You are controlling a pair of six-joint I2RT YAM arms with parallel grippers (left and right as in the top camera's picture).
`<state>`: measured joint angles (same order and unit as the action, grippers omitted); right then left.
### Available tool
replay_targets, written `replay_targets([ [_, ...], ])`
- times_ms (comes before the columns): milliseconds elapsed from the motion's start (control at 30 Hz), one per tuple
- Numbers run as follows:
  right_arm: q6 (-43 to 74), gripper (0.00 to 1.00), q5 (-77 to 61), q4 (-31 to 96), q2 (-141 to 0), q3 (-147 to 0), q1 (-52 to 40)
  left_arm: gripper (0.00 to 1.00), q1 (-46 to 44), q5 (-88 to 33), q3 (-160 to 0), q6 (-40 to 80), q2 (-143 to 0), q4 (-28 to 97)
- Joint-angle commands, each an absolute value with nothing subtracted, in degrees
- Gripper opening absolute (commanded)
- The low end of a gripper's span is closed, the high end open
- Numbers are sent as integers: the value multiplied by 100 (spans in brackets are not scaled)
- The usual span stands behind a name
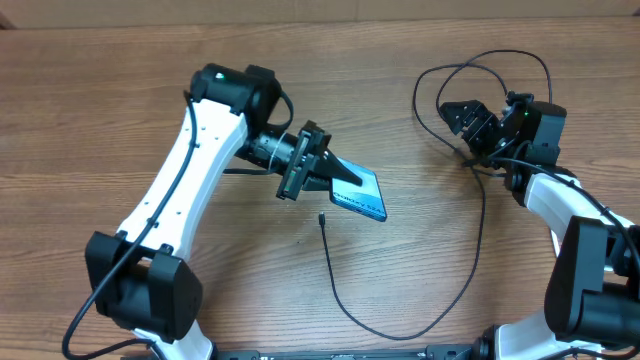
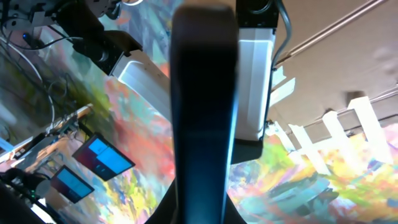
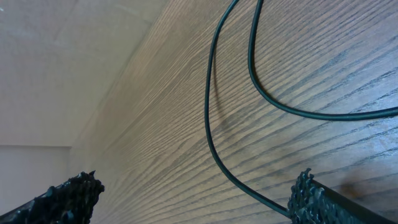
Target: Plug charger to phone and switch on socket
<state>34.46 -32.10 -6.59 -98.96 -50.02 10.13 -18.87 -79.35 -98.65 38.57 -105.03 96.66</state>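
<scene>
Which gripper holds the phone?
The left gripper: it is shut on the phone, holding it at a tilt. The right gripper stands open and empty beside the cable.

A line of white lettering runs along the lit blue-teal screen of the phone (image 1: pixel 362 192), which sits tilted near the middle of the table (image 1: pixel 120 80). The characters are too small and blurred to make out. In the left wrist view, two glowing blue monitors (image 2: pixel 102 155) in the background show bright panels but no legible words. No other label, brand, number or sign can be read.
</scene>
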Motion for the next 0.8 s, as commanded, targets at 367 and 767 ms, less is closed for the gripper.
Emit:
replay_targets([
  [367,3380,100,-3153,-672,-9913,-5022,1031,4,-1787,-8648,-9953,4849,-10372,9682],
  [767,3380,100,-3153,-672,-9913,-5022,1031,5,-1791,-8641,-9953,4847,-10372,9684],
])
